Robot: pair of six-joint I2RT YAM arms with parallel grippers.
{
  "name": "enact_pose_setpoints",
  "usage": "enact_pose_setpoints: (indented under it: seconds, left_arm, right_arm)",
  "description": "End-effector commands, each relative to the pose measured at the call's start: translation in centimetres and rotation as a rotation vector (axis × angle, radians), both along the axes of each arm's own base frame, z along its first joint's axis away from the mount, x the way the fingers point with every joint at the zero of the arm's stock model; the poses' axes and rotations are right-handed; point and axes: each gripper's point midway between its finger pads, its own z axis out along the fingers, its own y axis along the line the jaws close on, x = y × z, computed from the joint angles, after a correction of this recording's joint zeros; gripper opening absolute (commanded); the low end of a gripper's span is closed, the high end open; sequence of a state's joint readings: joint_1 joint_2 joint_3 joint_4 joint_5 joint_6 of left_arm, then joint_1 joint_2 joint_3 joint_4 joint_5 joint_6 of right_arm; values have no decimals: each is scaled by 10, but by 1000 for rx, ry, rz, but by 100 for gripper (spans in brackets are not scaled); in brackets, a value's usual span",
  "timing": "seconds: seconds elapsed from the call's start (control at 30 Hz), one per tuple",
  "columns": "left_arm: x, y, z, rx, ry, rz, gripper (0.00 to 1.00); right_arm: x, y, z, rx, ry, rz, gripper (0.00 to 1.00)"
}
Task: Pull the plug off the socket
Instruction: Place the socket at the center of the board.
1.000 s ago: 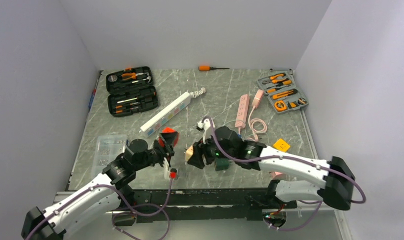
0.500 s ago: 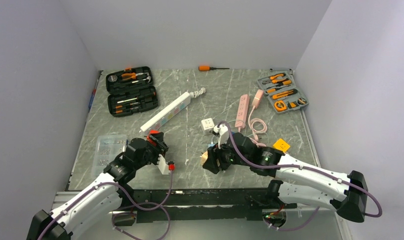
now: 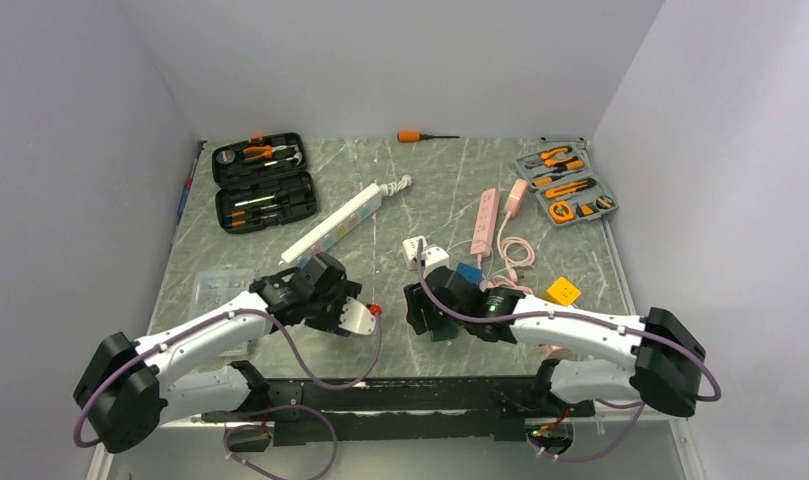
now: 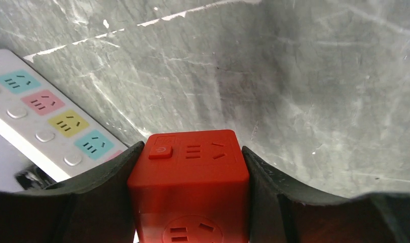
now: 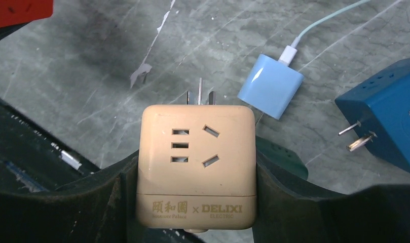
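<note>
Left wrist view: the left hand (image 4: 191, 152) is closed on the red cube socket (image 4: 190, 187), one dark finger pressed against each side face. The cube's top face shows a power button and socket slots, and a round socket is on the face nearest the camera. It is held above the grey marbled counter (image 4: 294, 76). A white power strip (image 4: 45, 116) with coloured sockets lies on the counter to the left.

Right wrist view: the right hand (image 5: 196, 167) is closed on the beige cube plug (image 5: 196, 192), gripped on both side faces. The face bears "DELIXI" lettering. Its metal prongs (image 5: 198, 97) project from the far side, bare and inserted in nothing. A corner of the red cube shows at the upper left of this view, well apart from the beige one. A light blue charger (image 5: 270, 86) with a pale cable lies on the counter beyond the prongs. A dark blue cube (image 5: 390, 121) with its own prongs lies at the right edge.

Top external view: both hands are low near the front edge of the counter, apart.
</note>
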State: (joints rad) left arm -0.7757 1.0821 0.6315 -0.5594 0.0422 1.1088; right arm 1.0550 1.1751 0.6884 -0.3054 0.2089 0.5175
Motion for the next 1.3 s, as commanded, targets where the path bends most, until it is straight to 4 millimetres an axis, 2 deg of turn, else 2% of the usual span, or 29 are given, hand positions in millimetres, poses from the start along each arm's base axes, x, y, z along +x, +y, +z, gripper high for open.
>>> enact_pose_setpoints:
  seconds: [0.0,0.2,0.33,0.5,0.6,0.73,0.77,0.8,0.83,0.87,0.93,1.07,1.17,1.27]
  left_arm:
    - [-9,-12,12,-101,130,167,0]
    - [-19,-30,-2,-183,282,277,0]
    - [-17,-36,-15,-215,310,321,0]
    - [4,-33,-30,-227,284,394,5]
    - [21,-29,-38,-234,251,434,19]
    - [38,-28,-40,-253,233,461,45]
    - [40,-29,-40,-256,238,465,53]
    - [42,-31,-38,-260,245,465,65]
    - [43,-32,-35,-260,256,461,84]
    - [45,-35,-29,-266,260,453,98]
    - [50,-40,-14,-283,272,435,99]
    - [64,-51,41,-367,317,446,99]
    - [65,-48,75,-413,401,486,99]
    - [62,-35,92,-410,466,527,99]
  right_arm:
    - [28,22,14,83,-90,-57,0]
    - [46,43,-1,93,-101,-54,0]
    - [57,58,-12,111,-91,-50,0]
    - [73,63,-32,117,-63,-83,0]
    - [80,64,-42,116,-48,-99,0]
    - [88,60,-58,65,-35,-126,0]
    - [91,58,-61,54,-34,-136,0]
    - [93,55,-65,43,-32,-147,0]
    - [94,52,-67,34,-30,-160,0]
    - [96,48,-69,25,-31,-175,0]
    - [101,37,-73,-2,-33,-212,0]
    - [108,15,-79,-43,-31,-286,0]
    - [112,1,-81,-75,-40,-329,0]
    - [116,-10,-82,-93,-42,-363,0]
